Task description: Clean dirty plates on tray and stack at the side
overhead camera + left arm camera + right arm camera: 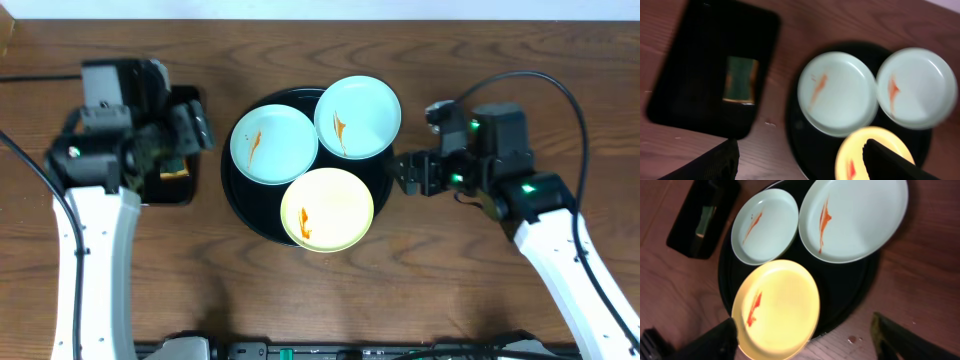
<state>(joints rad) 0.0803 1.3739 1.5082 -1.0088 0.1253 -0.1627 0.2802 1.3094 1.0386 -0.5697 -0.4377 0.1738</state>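
The round black tray point(233, 187) holds three plates, each with an orange smear. A pale blue-green plate point(274, 144) lies at its left, a second blue-green plate point(358, 117) at its upper right, and a pale yellow plate point(327, 209) at the front. My left gripper point(198, 124) is open and empty, above the table left of the tray. My right gripper point(407, 172) is open and empty, just right of the tray. The left wrist view shows the tray point(810, 150) and its open jaws point(802, 162). The right wrist view shows the yellow plate point(777, 310) and its open jaws point(805, 342).
A smaller rectangular black tray point(152, 190) lies left of the round one, with a green and yellow sponge point(741, 80) on it. Cables run along both sides of the wooden table point(450, 290).
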